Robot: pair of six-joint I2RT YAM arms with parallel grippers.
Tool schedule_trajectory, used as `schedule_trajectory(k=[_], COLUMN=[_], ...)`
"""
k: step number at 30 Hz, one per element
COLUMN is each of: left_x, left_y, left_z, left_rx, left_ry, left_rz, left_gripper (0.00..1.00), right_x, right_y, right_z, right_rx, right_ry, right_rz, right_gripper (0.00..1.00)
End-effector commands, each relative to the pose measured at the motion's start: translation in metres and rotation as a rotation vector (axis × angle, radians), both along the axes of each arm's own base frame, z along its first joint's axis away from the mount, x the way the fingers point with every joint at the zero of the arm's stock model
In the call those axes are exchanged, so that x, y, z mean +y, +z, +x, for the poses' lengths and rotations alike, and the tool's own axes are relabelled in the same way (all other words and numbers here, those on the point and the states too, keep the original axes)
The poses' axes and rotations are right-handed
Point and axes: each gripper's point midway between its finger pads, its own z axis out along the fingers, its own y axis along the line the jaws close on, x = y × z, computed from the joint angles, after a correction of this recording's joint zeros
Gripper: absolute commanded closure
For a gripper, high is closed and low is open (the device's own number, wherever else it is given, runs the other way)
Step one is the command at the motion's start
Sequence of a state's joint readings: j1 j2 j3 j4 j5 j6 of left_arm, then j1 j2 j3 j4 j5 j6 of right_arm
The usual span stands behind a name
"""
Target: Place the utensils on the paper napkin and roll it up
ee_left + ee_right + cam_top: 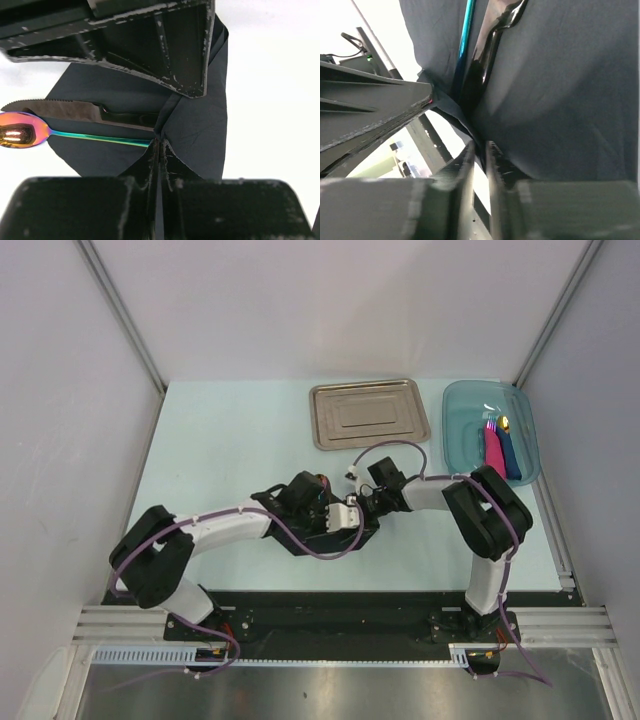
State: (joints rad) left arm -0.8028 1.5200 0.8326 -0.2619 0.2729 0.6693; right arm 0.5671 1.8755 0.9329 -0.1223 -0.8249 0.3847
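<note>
The black paper napkin point(195, 120) lies on the table, its edge lifted into a fold. On it lie the dark knife point(75, 111) and the spoon point(20, 131), which has a shiny orange bowl and a teal-blue handle. My left gripper point(159, 146) is shut on the napkin's near edge, right by the utensil handles. My right gripper point(480, 146) is shut on a fold of the napkin point(560, 90), beside the blue handle point(465, 45) and the knife handle point(490, 45). In the top view both grippers point(345, 518) meet at the table's middle and hide the napkin.
A steel tray point(368, 415) lies at the back centre. A clear blue bin point(470, 445) at the back right holds a pink roll point(494, 448) and a dark blue roll point(510, 455) with utensil tips poking out.
</note>
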Motion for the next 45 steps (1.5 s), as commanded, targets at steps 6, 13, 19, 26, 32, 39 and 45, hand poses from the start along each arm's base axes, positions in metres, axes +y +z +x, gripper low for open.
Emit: schedule_trajectory(k=[6,13,19,26,32,39,45], left_x=[0.002,0.015,0.015,0.017,0.02,0.017,0.012], left_y=[0.031,0.052,0.033,0.015,0.007,0.007,0.012], left_z=[0.022,-0.001,-0.015,-0.003,0.004,0.003,0.005], left_rx=[0.034,0.253,0.413,0.503,0.501,0.508,0.509], left_ry=[0.141,0.304,0.405,0.51,0.535,0.522,0.506], left_rz=[-0.086,-0.172,-0.196,-0.181,-0.153,-0.166,-0.188], left_gripper=[0.65,0.37,0.33,0.29,0.26,0.29,0.41], right_x=[0.008,0.005,0.003,0.002,0.001,0.0,-0.003], right_y=[-0.004,-0.009,-0.006,-0.001,0.001,0.006,0.007], right_z=[0.012,0.014,0.014,0.01,0.008,0.005,0.002], right_rx=[-0.03,-0.021,-0.005,0.02,0.021,0.025,0.022], right_ry=[0.015,-0.007,-0.014,-0.009,-0.008,0.0,0.005], right_rz=[-0.023,-0.056,-0.044,-0.015,-0.007,0.007,-0.002], right_gripper=[1.0,1.0,1.0,0.96,0.87,0.73,0.72])
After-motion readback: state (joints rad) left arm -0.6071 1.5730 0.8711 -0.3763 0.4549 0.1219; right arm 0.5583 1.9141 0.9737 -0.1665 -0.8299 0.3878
